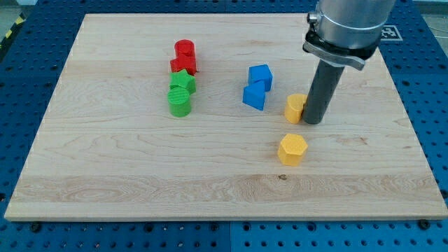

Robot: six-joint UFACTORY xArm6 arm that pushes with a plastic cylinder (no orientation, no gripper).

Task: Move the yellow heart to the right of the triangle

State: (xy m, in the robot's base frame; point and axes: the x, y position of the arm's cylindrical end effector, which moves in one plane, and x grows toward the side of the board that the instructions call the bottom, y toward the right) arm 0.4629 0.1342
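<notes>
board (105, 161): showing pale wood, lengthwise grain, matt
yellow hexagon block (292, 149): looking like smooth matt plastic
green blocks (180, 93): showing ribbed, layered plastic
rod (320, 94): appearing dark, slightly glossy
collar (346, 28): looking like brushed grey metal
surround (420, 105): showing blue perforated panel

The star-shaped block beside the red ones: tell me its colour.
Green. The star block shows best in the camera view, directly below the red blocks there.

Bright, even light falls from overhead on the bench (140, 175). Shadows under the blocks are short and soft. No glare shows; focus holds sharp to every bench corner, edges undistorted.
</notes>
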